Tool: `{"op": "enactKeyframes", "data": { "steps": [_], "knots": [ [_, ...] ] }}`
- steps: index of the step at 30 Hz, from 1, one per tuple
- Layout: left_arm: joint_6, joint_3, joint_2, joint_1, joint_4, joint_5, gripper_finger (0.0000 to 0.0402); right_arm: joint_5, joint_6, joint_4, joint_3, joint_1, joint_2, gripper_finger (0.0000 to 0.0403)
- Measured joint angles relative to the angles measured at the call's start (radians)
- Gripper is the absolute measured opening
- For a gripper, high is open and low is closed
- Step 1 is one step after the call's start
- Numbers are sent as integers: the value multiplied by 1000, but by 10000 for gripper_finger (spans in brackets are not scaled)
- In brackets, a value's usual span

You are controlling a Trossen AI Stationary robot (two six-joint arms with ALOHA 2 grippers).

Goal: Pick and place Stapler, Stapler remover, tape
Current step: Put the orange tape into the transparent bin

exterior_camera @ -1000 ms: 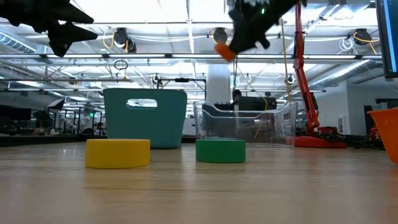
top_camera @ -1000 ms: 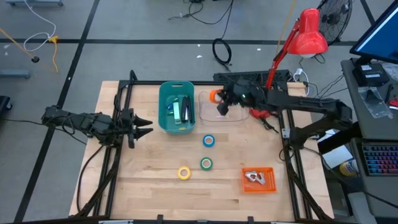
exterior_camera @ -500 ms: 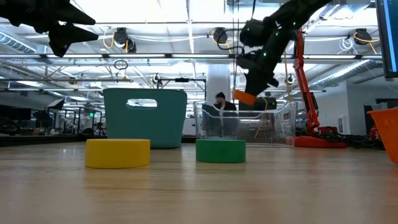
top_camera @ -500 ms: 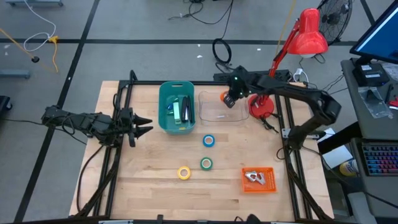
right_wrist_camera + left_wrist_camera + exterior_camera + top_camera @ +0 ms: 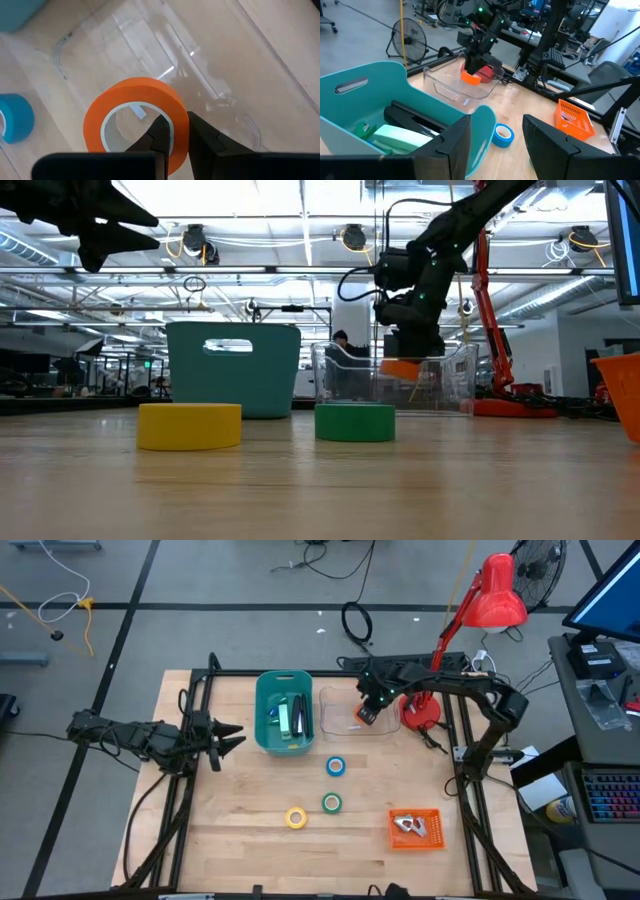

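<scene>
My right gripper (image 5: 365,712) is shut on the orange tape roll (image 5: 135,117) and holds it inside the clear bin (image 5: 340,720), below the rim and above the floor. The blue (image 5: 335,766), green (image 5: 331,803) and yellow (image 5: 296,818) tape rolls lie flat on the table. A teal bin (image 5: 266,700) holds a dark stapler (image 5: 420,117) and a green item. Pale staple removers (image 5: 410,827) lie in an orange tray (image 5: 432,840). My left gripper (image 5: 228,737) hovers open and empty to the left of the teal bin. My right gripper pinches the orange roll's ring wall (image 5: 176,112), with one finger (image 5: 159,131) inside the hole and the other outside. The fingers slant steeply down from above. The roll hangs at the fingertips, tilted, clear of the bin's floor (image 5: 401,367).
The red desk lamp's base (image 5: 420,712) stands just right of the clear bin. Black frame rails (image 5: 190,780) run along both table sides. Bare wood lies around the three rolls in the table's middle.
My right gripper has come down from high over the table and tipped to point more steeply downward. It has carried the orange roll below the clear bin's rim, and it has stayed shut on the roll.
</scene>
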Motion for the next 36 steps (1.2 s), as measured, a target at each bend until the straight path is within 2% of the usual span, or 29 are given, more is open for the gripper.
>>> {"op": "enactKeyframes", "data": {
  "steps": [9,13,19,36],
  "knots": [
    [-6,0,0,0,0,0,179,5,-16,-27,1,25,1,31],
    [-2,0,0,0,0,0,179,8,-85,-13,1,56,1,31],
    [-1,0,0,0,-1,0,179,118,-168,-6,1,91,1,38],
    [-5,0,0,0,-1,0,179,139,-289,-59,1,94,1,52]
  ]
}}
